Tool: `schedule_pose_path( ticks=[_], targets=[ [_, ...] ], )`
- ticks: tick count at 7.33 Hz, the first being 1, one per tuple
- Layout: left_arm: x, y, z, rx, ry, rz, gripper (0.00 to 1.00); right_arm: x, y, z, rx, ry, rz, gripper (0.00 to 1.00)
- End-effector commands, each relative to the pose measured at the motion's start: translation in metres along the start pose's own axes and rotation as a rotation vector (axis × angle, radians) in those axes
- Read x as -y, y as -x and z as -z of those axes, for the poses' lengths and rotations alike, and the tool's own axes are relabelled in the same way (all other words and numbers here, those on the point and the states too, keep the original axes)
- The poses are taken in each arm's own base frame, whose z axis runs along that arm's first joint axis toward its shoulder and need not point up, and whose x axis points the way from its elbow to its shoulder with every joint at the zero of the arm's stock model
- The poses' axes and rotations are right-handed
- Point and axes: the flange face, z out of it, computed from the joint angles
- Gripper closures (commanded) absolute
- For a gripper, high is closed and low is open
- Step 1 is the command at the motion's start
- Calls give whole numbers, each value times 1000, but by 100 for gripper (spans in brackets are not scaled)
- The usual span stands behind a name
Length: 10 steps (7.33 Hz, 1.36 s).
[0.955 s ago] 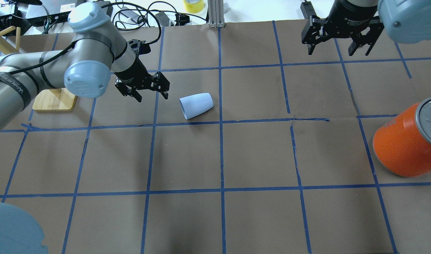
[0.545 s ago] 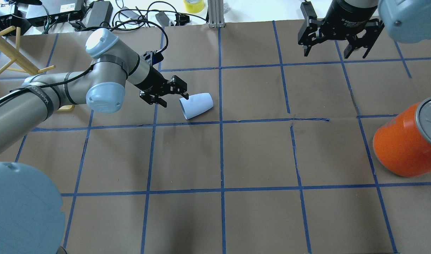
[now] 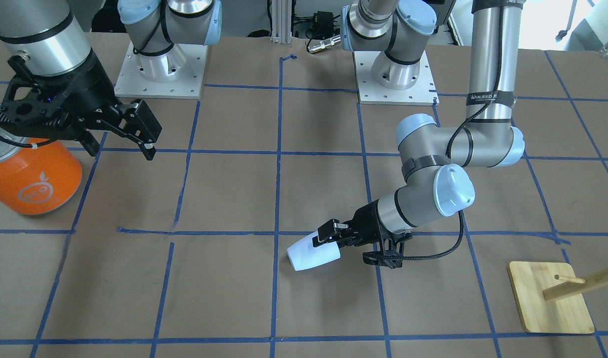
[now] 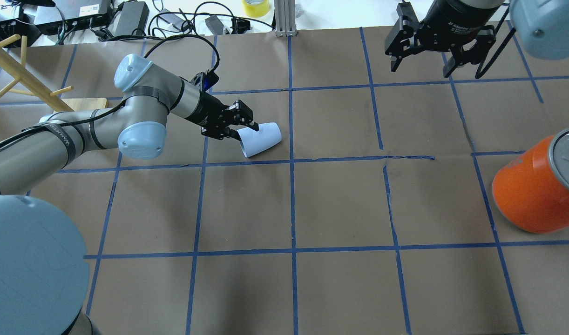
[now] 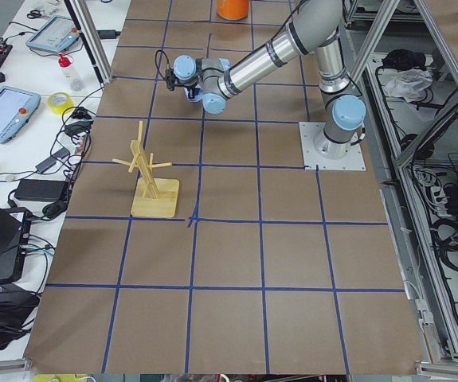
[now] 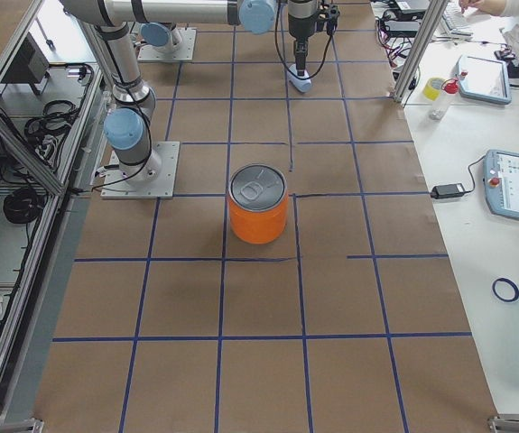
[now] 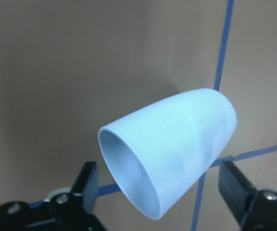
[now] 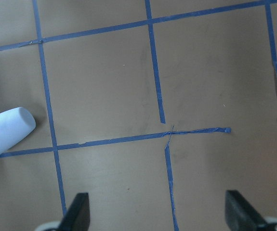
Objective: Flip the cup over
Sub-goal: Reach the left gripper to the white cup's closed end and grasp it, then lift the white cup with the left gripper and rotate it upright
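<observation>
Pale blue cup (image 4: 261, 138) lies on its side, mouth now flanked by the spread, unclenched jaws of the left gripper (image 4: 243, 131), which has advanced onto it; grasp judged imminent, flip outstanding; right gripper (image 4: 422, 65) hangs released, well apart.

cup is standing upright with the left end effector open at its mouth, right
No, the cup lies on its side, as the left wrist view shows. The left end effector is indeed open at its mouth.
</observation>
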Motion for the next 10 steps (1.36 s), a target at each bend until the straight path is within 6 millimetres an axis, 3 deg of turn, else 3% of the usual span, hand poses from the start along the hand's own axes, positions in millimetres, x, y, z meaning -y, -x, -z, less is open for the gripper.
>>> schedule_pose_path(
  ticks=[1,3,5,6,8,9,10],
  targets=[
    [3,-12,6,-90,-9,12,100,-8,0,5,-1,-1,-1,0],
    [4,-25,23,-112,-58,-1,100,-28,-20,-11,-184,82,2,0],
    [17,-57,63,-106,-134,19,100,-28,-19,-10,-173,79,2,0],
    [26,-68,90,-1,-206,-14,100,-29,-13,-9,-114,83,-1,0],
    [46,-68,136,352,-286,-21,100,-31,-15,-10,-128,90,-1,0],
    [51,-64,151,492,-250,-115,100,-31,-15,-10,-128,90,-1,0],
    [58,-48,154,614,-198,-227,100,-33,-15,-7,-129,86,0,0]
  ],
)
